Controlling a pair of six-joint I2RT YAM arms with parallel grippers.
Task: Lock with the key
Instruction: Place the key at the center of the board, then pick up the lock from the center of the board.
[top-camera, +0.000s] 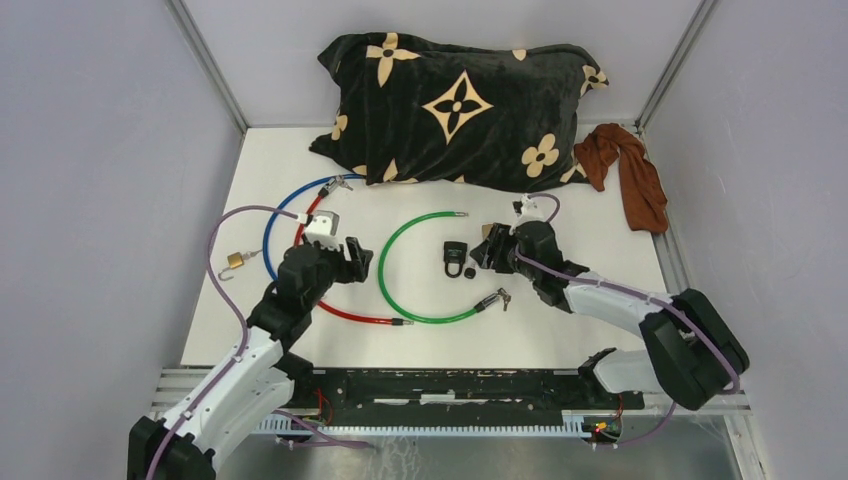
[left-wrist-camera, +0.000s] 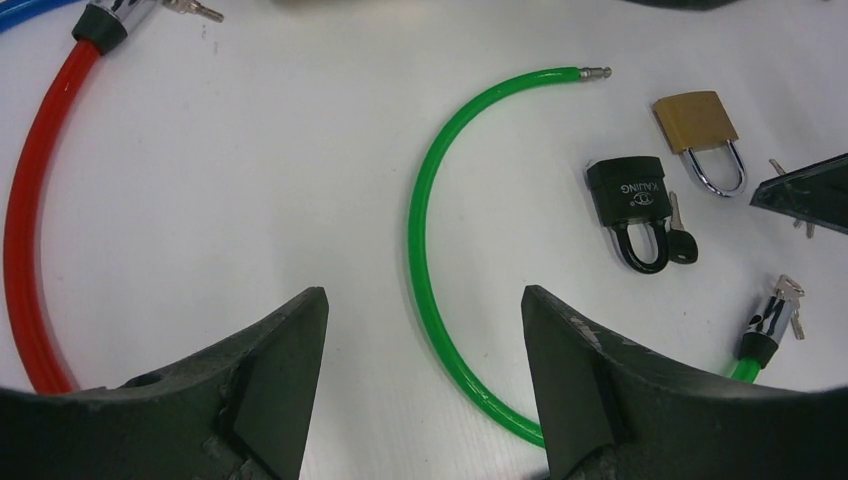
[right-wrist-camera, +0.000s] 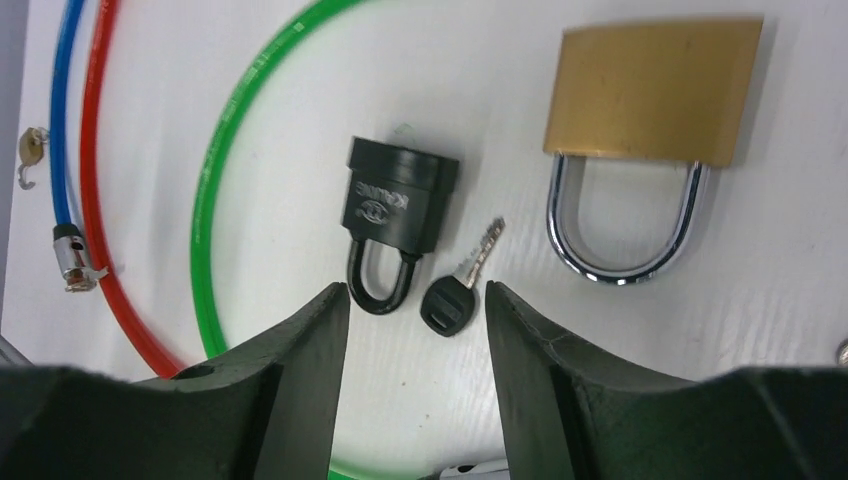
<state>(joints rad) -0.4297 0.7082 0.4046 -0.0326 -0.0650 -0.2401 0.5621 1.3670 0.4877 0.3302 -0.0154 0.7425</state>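
A black padlock (right-wrist-camera: 395, 205) lies on the white table with its shackle toward my right gripper. A black-headed key (right-wrist-camera: 455, 295) lies loose just right of the shackle. My right gripper (right-wrist-camera: 415, 290) is open and empty, hovering with its fingertips on either side of the shackle end and the key head. In the top view the padlock (top-camera: 456, 256) and key (top-camera: 470, 274) sit just left of the right gripper (top-camera: 482, 255). A brass padlock (right-wrist-camera: 650, 95) lies beside them. My left gripper (left-wrist-camera: 423, 295) is open and empty over the green cable; it also sees the black padlock (left-wrist-camera: 630, 195).
A green cable lock (top-camera: 385, 270) curves round the padlock, with keys in its end (top-camera: 497, 298). Red (top-camera: 340, 312) and blue (top-camera: 270, 225) cable locks lie left, and a small brass padlock (top-camera: 236, 260). A black cushion (top-camera: 460, 100) and a brown cloth (top-camera: 630, 170) are at the back.
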